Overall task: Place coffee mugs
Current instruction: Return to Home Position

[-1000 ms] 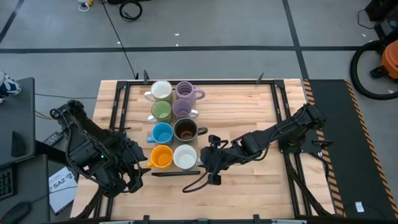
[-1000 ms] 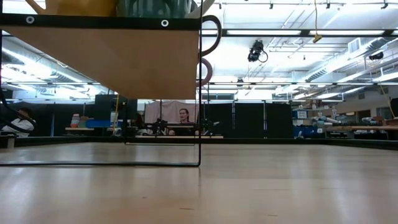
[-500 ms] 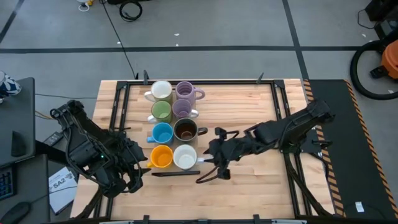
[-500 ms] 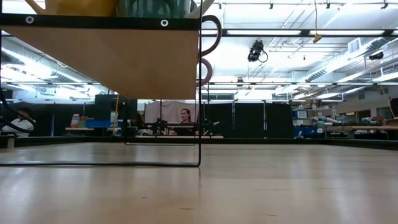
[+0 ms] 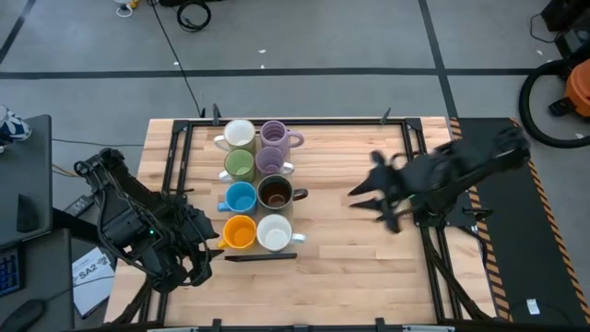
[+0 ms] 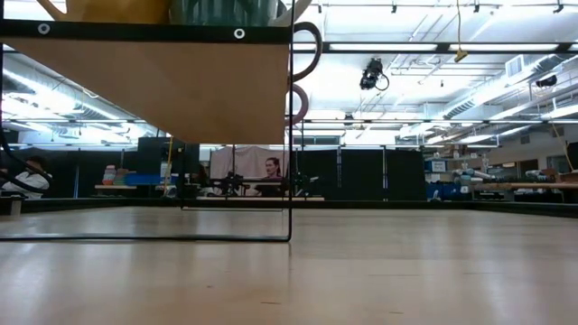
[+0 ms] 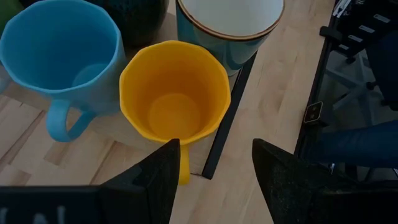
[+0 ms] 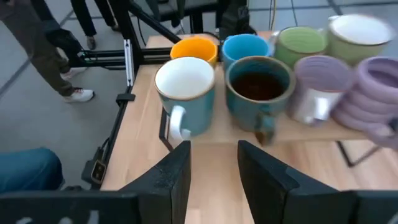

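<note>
Eight mugs stand in two rows on a raised wooden board point(image 5: 295, 217): white point(image 5: 240, 135), green point(image 5: 239, 165), blue point(image 5: 240, 197), yellow-orange point(image 5: 239, 231), two lavender point(image 5: 274, 136), dark brown point(image 5: 275, 192), and one white inside and teal outside point(image 5: 274, 233). My left gripper point(image 5: 210, 245) waits open at the board's near left corner. In the left wrist view its fingers point(image 7: 214, 186) stand on either side of the yellow mug's handle point(image 7: 184, 169). My right gripper point(image 5: 358, 195) hangs open and empty over bare table, right of the mugs, which it faces point(image 8: 214, 180).
The board sits on a black wire frame point(image 6: 291, 135) above the tabletop; a black bar point(image 5: 261, 257) lies along its near edge. Black rails point(image 5: 415, 148) border the table. Bare wood point(image 5: 350, 267) lies right of the mugs. A person's legs point(image 8: 37, 56) stand beyond the table's edge.
My right gripper has drawn back from the white-and-teal mug toward the table's right edge and a little toward the far edge, holding nothing. All the mugs stay where they were.
</note>
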Controlling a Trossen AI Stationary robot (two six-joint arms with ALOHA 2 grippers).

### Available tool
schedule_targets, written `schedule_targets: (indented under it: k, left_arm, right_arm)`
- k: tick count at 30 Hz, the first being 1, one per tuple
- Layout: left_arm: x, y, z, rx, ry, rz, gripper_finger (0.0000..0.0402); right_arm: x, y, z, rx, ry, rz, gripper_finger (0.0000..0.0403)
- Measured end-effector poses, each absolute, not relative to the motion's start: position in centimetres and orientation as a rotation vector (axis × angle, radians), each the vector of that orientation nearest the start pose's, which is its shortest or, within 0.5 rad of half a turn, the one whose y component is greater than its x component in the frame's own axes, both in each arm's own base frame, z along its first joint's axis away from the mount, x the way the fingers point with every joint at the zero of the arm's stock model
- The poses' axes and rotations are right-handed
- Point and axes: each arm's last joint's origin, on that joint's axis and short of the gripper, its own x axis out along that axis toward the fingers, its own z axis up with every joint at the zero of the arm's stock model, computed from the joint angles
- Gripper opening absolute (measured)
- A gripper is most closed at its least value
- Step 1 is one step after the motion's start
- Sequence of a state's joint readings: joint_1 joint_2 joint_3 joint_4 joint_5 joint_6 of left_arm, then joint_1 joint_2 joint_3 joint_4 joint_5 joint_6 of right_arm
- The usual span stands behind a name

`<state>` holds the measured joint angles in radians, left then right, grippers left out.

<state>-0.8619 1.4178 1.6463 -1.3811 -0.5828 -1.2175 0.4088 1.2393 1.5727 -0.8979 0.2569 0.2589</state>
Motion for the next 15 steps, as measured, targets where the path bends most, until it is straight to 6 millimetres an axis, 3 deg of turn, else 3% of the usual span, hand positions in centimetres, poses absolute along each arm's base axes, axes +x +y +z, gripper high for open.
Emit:
schedule_targets:
  k: [9, 15]
  left_arm:
    - [17.0, -17.3, 39.4, -0.373, 0.836, 0.287, 0.0206]
    - [17.0, -17.3, 39.4, -0.373, 0.835, 0.287, 0.0206]
  right_arm:
    - [10.7, 3.9, 46.2, 0.095, 0.512, 0.103, 0.0137]
    - [7.4, 2.3, 44.3, 0.105, 0.44, 0.055, 0.0138]
